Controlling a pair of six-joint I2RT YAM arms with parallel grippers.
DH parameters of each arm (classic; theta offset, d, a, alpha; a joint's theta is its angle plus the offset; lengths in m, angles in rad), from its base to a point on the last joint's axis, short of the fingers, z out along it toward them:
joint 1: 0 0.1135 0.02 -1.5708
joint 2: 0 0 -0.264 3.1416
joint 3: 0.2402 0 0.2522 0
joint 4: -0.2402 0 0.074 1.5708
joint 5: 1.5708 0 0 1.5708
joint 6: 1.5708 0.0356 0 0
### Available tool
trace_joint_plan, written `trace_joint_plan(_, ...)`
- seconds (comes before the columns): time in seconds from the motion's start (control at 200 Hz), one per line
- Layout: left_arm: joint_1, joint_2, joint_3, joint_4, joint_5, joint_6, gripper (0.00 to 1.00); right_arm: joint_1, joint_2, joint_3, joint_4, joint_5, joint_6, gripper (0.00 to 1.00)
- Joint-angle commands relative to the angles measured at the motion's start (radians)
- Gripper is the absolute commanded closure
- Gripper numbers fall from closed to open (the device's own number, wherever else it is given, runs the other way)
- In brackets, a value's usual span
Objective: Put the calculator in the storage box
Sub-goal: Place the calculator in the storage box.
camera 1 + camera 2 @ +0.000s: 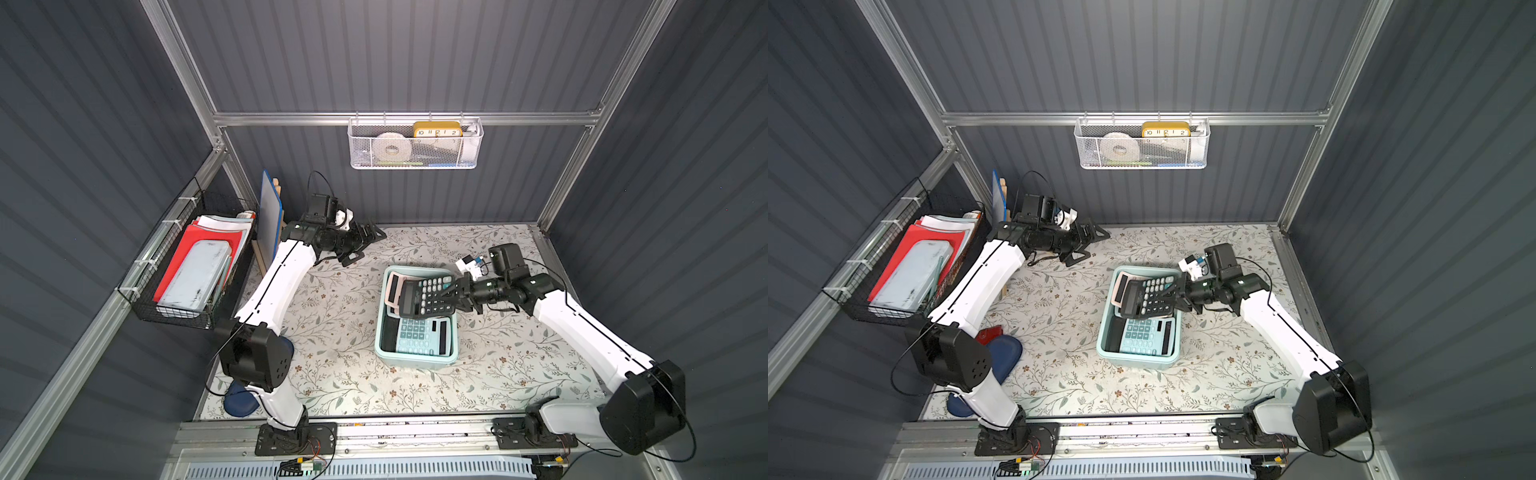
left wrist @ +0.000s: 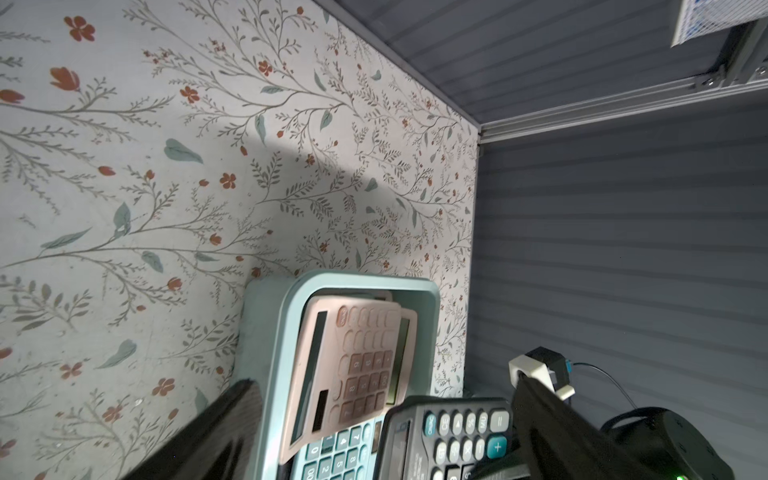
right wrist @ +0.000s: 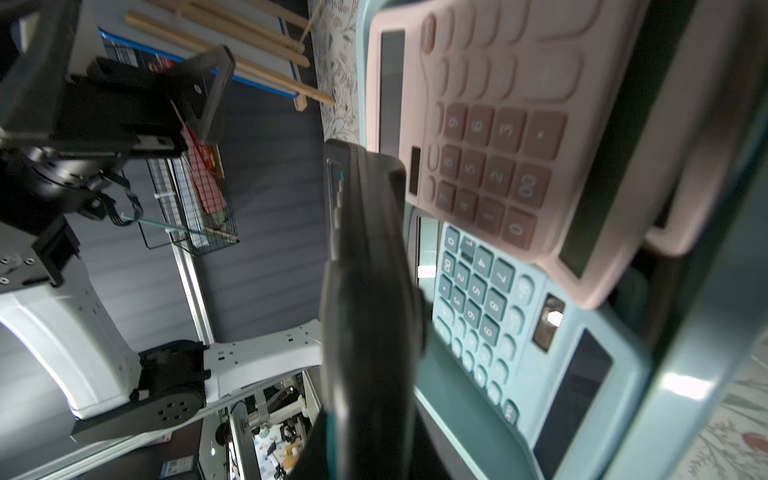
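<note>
- Our right tool (image 1: 452,293) grips the black calculator (image 1: 422,297) by its right edge, so it hangs over the storage box (image 1: 380,332).
- Our left tool (image 1: 363,247) rests far left, wide open, empty, clear.

clock (image 1: 437,129) reads 10 11 12 1 2; black calculator (image 2: 449,440) key shows +.

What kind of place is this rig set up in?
Probably a mock office desk inside an enclosed robot test cell: aluminium frame, floral table cover, a white mesh wall basket with a clock, and a black wire basket of folders.
</note>
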Motion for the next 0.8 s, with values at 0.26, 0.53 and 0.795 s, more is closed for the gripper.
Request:
trace_joint_plan(0.26, -0.003, -0.083, -0.092, -0.033, -0.041, 0.020, 0.01, 0.162, -0.023, -0.081, 0.050, 0.113, 0.064, 1.00)
trace_joint_plan(0.53, -0.004, -0.095, -0.129, -0.006, -0.040, 0.004, 0.01, 0.230, 0.018, -0.084, 0.034, 0.165, 0.079, 0.85)
trace_joint_plan(0.795, -0.004, -0.103, -0.147, -0.025, -0.049, 0.006, 0.01, 0.240, 0.007, -0.001, -0.238, 0.290, -0.037, 0.60)
